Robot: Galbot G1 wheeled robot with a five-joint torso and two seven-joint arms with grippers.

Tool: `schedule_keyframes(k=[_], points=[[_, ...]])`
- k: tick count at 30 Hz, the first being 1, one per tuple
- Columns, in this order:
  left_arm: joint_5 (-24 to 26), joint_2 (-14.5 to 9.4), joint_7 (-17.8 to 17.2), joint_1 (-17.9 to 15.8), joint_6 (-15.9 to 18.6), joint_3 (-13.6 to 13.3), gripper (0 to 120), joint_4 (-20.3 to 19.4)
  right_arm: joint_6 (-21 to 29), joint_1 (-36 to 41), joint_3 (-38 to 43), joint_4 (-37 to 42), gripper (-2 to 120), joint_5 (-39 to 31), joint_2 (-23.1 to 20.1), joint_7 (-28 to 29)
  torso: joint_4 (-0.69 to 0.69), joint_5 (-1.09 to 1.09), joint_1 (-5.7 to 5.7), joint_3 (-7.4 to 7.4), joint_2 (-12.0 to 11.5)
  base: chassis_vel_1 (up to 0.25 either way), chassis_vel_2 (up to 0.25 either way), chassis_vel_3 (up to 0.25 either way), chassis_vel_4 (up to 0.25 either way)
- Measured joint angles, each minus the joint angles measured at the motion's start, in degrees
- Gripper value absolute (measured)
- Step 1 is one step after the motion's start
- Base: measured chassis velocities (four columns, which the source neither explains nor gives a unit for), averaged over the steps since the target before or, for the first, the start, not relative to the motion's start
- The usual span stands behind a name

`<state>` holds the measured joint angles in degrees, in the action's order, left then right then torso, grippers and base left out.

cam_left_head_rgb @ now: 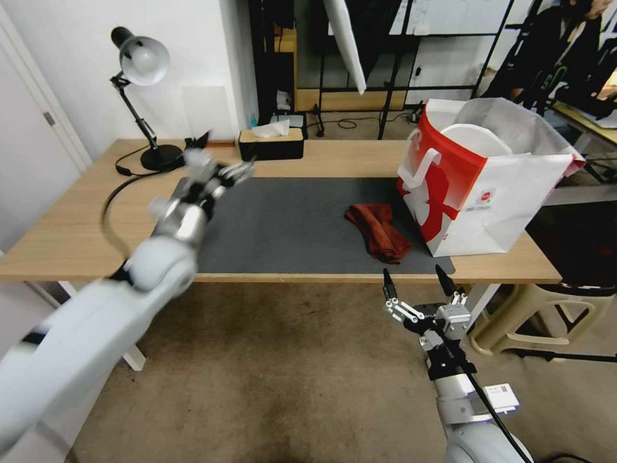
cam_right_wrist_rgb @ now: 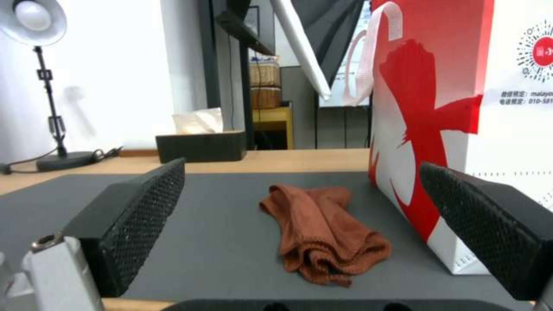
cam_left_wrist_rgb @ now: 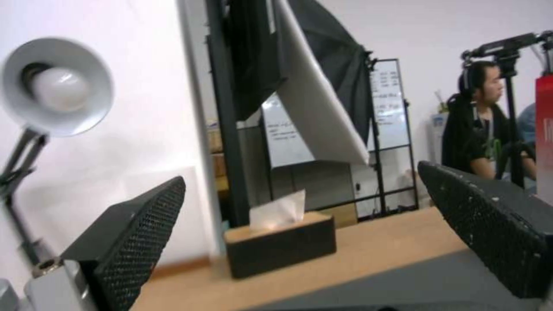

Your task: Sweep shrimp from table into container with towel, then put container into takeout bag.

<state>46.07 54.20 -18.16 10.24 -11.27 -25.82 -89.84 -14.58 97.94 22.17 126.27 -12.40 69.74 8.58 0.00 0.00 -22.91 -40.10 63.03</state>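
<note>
Rust-red soft cloth towel (cam_left_head_rgb: 378, 230) lies crumpled on the dark grey mat (cam_left_head_rgb: 289, 225) of my light wood-top table (cam_left_head_rgb: 77, 225), just beside the red-and-white paper takeout bag (cam_left_head_rgb: 479, 186). I see my right gripper (cam_left_head_rgb: 418, 278) off the near table edge, fingers spread wide, pointing at the towel but apart from it. My head view shows the round white plastic container (cam_left_head_rgb: 479, 138) inside the bag; my right wrist view cannot see into it. My left gripper (cam_left_head_rgb: 222, 157) is raised over the mat's far left corner, fingers apart, facing the black tissue box (cam_left_wrist_rgb: 281, 247) and grey desk lamp (cam_left_wrist_rgb: 55, 86).
</note>
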Motion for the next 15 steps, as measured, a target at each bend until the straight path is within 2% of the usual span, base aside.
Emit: schedule_keyframes(k=[1,2,3,4,5,6,7,8,9,10,11,12,13,14,15], points=[[-0.3,-1.5,0.1,2.3,0.0,1.8,100,-1.6,0.0,-0.1,-0.1,0.0,100,0.0,0.0,-0.1,-0.01,-0.03,0.00,0.00,0.0,0.000,0.000,0.000,0.000],[-0.3,-1.5,0.1,2.3,0.0,1.8,100,-1.6,0.0,-0.1,-0.1,0.0,100,0.0,0.0,-0.1,-0.01,-0.03,0.00,0.00,0.0,0.000,0.000,0.000,0.000],[-1.0,-4.3,0.3,7.2,0.0,6.2,100,-4.9,-0.1,-0.2,-0.1,0.0,100,0.1,0.1,-0.2,0.00,-0.03,-0.01,-0.01,0.0,0.000,0.000,0.000,0.000],[-2.9,-7.1,0.7,13.8,0.0,11.6,100,-8.1,-0.1,-0.3,-0.1,0.0,100,0.4,0.4,-0.2,0.06,-0.02,0.01,0.00,0.0,0.000,0.000,0.000,0.000],[-4.5,-8.8,1.2,19.9,-0.2,15.5,100,-10.7,-0.2,-0.5,-0.2,-0.1,100,0.7,0.7,-0.1,0.00,-0.07,0.01,0.00,0.0,0.000,0.000,0.000,0.000],[-4.5,-8.8,1.2,19.9,-0.2,15.5,100,-10.7,-0.2,-0.5,-0.2,-0.1,100,0.7,0.7,-0.1,0.00,-0.07,0.01,0.00,0.0,0.000,0.000,0.000,0.000],[-6.4,-10.9,1.5,28.1,-1.1,22.4,100,-14.9,-0.2,-1.2,-0.3,-0.4,100,0.8,1.1,0.1,-0.05,0.05,0.00,0.00,0.0,0.000,0.000,0.000,0.000],[-8.2,-11.6,1.9,35.2,-2.1,26.3,100,-17.5,-0.1,-1.9,-0.3,-0.7,100,0.9,1.3,0.3,0.02,0.02,0.01,0.01,0.0,0.000,0.000,0.000,0.000],[-10.0,-11.9,1.8,41.1,-3.4,29.4,100,-19.1,0.0,-2.6,-0.2,-1.1,100,0.9,1.5,0.5,0.05,-0.10,0.01,0.00,0.0,0.000,0.000,0.000,0.000],[-10.0,-11.9,1.8,41.1,-3.4,29.4,100,-19.1,0.0,-2.6,-0.2,-1.1,100,0.9,1.5,0.5,0.05,-0.10,0.01,0.00,0.0,0.000,0.000,0.000,0.000],[-11.5,-11.6,1.3,45.0,-4.5,31.4,100,-20.2,0.0,-3.1,0.0,-1.5,100,0.9,1.7,0.6,0.04,0.06,0.01,0.01,0.0,0.000,0.000,0.000,0.000],[-12.8,-10.4,0.4,48.2,-5.3,32.3,100,-20.7,0.0,-3.1,0.6,-1.8,100,1.1,2.2,0.8,0.02,-0.03,0.01,0.00,0.0,0.000,0.000,0.000,0.000],[-12.8,-10.4,0.4,48.2,-5.3,32.3,100,-20.7,0.0,-3.1,0.6,-1.8,100,1.1,2.2,0.8,0.02,-0.03,0.01,0.00,0.0,0.000,0.000,0.000,0.000],[-14.9,-8.9,-0.3,51.6,-6.4,33.1,100,-20.8,-0.1,-3.0,1.0,-2.1,100,1.3,2.7,1.1,-0.08,0.01,0.00,0.01,0.0,0.000,0.000,0.000,0.000],[-18.4,-6.7,-1.0,56.9,-8.5,34.4,100,-20.4,-0.1,-3.3,1.1,-2.5,100,1.5,2.9,1.3,-0.04,-0.02,0.00,0.00,0.0,0.000,0.000,0.000,0.000]])
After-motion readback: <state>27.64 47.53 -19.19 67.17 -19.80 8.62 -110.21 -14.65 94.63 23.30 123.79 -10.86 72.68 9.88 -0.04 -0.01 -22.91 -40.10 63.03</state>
